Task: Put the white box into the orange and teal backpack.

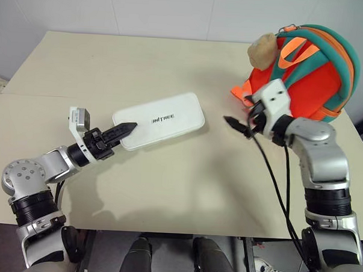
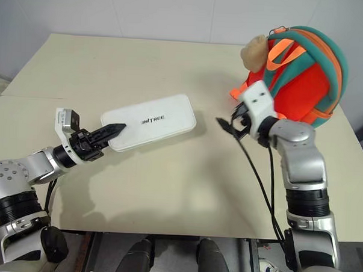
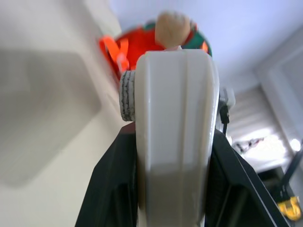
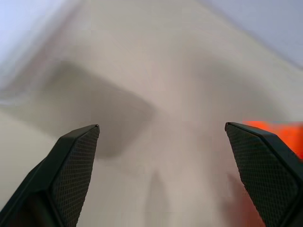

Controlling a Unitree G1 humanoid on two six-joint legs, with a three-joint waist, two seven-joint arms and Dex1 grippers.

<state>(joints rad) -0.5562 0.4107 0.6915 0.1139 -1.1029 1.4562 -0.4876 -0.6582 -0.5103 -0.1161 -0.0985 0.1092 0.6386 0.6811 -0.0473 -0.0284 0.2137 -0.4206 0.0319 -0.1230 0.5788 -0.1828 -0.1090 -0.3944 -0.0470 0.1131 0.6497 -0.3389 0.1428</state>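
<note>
Between pincers, white box (image 1: 160,120), bare table (image 1: 167,189)

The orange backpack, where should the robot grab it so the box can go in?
Probably by the orange webbing loop on top of the orange and teal backpack, coming from the table's middle, where the open right gripper hangs. The loop stands free of the rounded body, so thin fingers could close around it. The left gripper already grips the white box at its end.

white box (image 3: 175,137) between black gripper fingers (image 3: 111,189), orange and teal backpack (image 3: 137,42) beyond
</note>
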